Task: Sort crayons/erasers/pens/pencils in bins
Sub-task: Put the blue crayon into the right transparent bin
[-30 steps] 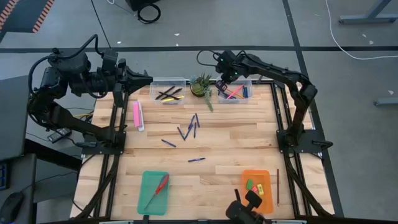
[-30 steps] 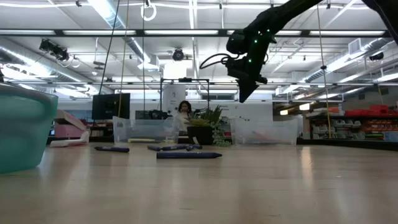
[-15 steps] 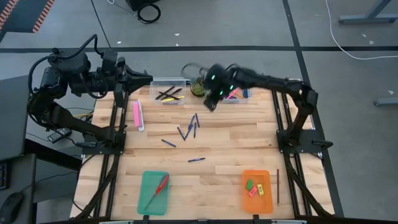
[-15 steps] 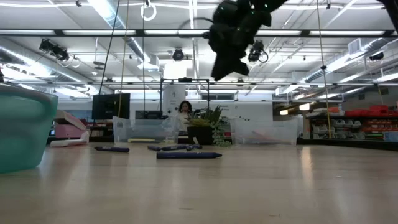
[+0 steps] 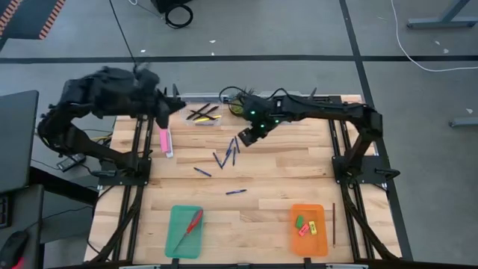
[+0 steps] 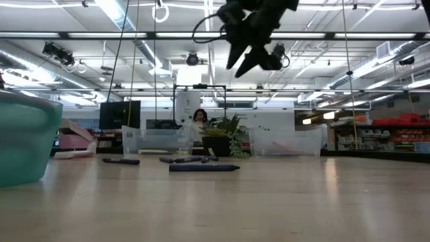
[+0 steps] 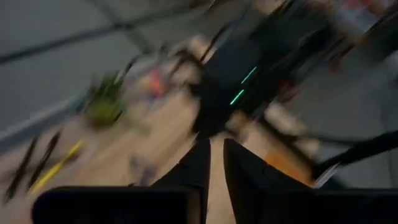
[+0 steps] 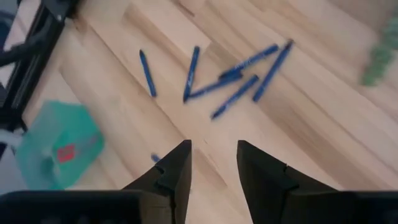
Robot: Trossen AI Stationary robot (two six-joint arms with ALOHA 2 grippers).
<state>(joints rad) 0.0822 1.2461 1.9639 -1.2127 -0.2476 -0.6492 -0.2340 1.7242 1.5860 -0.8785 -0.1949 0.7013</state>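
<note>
The right end effector point(image 5: 244, 140) hangs open and empty above the loose blue pens point(image 5: 228, 154) near the worktop's point(image 5: 284, 179) far middle. The left end effector point(image 5: 166, 112), fingers slightly parted, is empty at the far left edge.

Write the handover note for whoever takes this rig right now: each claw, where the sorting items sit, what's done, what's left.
Right claw: open, empty, above the cluster of blue pens mid-table.
Left claw: nearly shut, empty, at the table's far-left edge by the pink box.
Done: dark pencils and a yellow one in the left clear bin; erasers in the orange tray.
Right clear bin is hidden under the right arm.
A screwdriver lies in the teal tray.
Left: the loose pens, plus one pencil beside the orange tray.
</note>
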